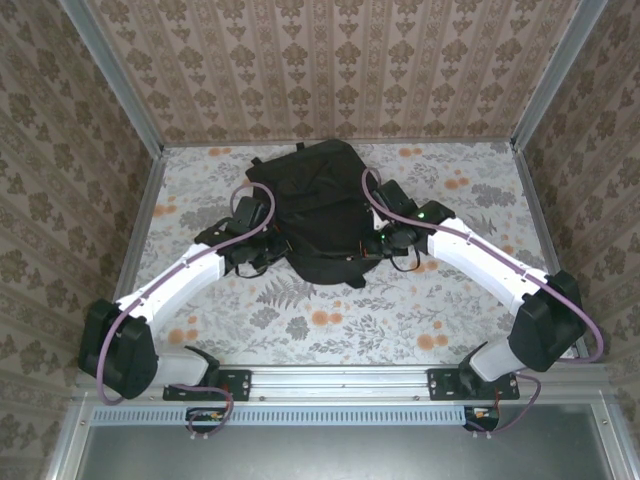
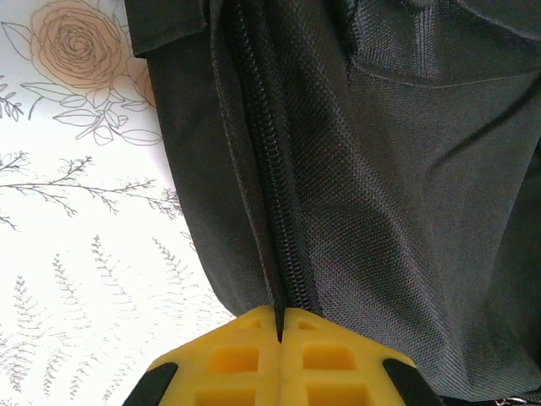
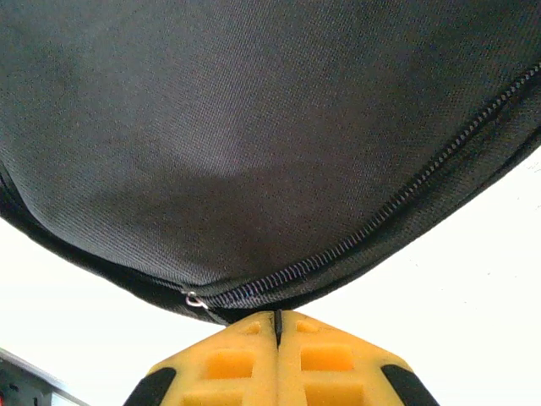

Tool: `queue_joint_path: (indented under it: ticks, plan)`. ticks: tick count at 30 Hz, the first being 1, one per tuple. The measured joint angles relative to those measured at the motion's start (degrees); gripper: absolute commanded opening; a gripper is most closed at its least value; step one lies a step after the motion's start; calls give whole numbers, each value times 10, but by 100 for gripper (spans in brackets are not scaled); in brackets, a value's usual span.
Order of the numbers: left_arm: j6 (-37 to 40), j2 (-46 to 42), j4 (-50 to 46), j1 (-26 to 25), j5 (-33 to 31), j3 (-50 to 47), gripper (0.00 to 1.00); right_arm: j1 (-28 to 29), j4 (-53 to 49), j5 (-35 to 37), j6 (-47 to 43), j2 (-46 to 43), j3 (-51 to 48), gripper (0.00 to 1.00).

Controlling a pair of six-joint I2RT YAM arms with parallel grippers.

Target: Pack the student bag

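Aluminium rail (image 1: pixel 340 378) carries both arm bases along the near edge of the table (image 1: pixel 330 320). Beyond it the flower-printed top lies bare across a broad near band, which is the widest room for moving.

Further in, the left gripper (image 1: pixel 268 248) and the right gripper (image 1: pixel 374 244) flank the near end of the student bag (image 1: pixel 310 205). In the left wrist view the left gripper (image 2: pixel 279 326) is clenched, its yellow fingers meeting in a thin seam, with the tips right at the bag's (image 2: pixel 380 169) zipper (image 2: pixel 270 194). The right gripper (image 3: pixel 277 320) is clenched the same way, just below the bag's (image 3: pixel 254 127) edge and beside a small metal zip pull (image 3: pixel 194 300). Each pinches a bit of cloth at the bag's near edge.

The black bag lies in the far middle of the table, its near end held up off the top and its far end close to the far edge. The zipper lines that show look shut, and no loose things to pack lie on the table. So the packing reads as either finished and closed or not yet opened; the pictures do not settle which.

Bare strips remain left and right of the bag, but the papered walls (image 1: pixel 60 150) hem in three sides. Sideways and far reaches look tight, and lifting or drawing toward the near edge looks freer.
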Motion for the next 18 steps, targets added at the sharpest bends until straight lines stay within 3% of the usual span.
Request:
queue_joint_path:
  ticks: [6, 12, 16, 18]
  plan:
    - [38, 30, -41, 21, -5, 37, 0, 32, 25, -12, 0, -23, -31, 0]
    - [80, 67, -96, 45, -20, 106, 3, 101, 101, -42, 76, -37, -47, 0]
    - [98, 90, -127, 76, -37, 140, 17, 132, 160, -63, 144, 14, -35, 0]
    - [104, 92, -136, 94, -45, 143, 29, 139, 191, -75, 178, 49, -22, 0]
